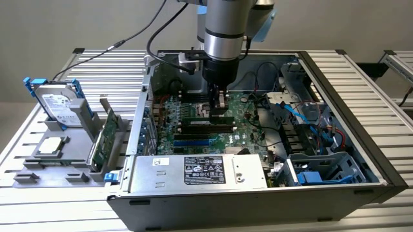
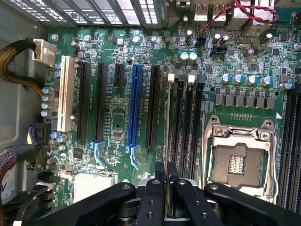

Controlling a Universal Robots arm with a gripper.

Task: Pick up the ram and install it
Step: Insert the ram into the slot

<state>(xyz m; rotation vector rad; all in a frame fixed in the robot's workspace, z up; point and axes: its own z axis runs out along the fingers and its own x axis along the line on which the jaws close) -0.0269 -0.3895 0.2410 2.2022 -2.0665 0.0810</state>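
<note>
Looks like a robotics lab or test workshop set up for computer assembly. Told by the grey robot arm (image 1: 223,29) hanging from the upper middle of the exterior view into an open desktop computer case (image 1: 258,210) laid on its side. Rests on a worktable (image 1: 361,63) of ribbed aluminium profiles, with a cable (image 1: 132,38) trailing across the upper left. Has at the left of the frame a grey fixture tray (image 1: 38,169) holding a hard drive (image 1: 55,104) and an expansion card (image 1: 103,140) upright. From the wrist view, looks down on the bare motherboard (image 2: 110,117) past a black gripper (image 2: 166,165) pinching the ram (image 2: 168,117).
</note>
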